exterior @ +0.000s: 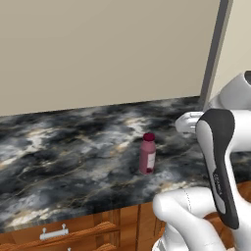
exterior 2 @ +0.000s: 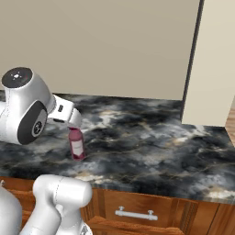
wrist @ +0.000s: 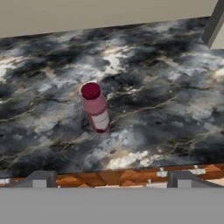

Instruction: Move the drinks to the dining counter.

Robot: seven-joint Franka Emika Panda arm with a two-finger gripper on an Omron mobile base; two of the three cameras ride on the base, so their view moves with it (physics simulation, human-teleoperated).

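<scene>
Bottle: maroon-pink body, dark red cap, white label on its lower half. Dining counter: black and grey marbled stone with white clouding and thin tan-gold veins, filling the middle band of each frame. Drawers along the bottom: warm brown wood with darker grain, silver bar handles. Wall across the top: plain beige. Vertical strip at upper right: dark grey. Panel right of it: pale cream. Finger tips at bottom edge: dark grey.
</scene>
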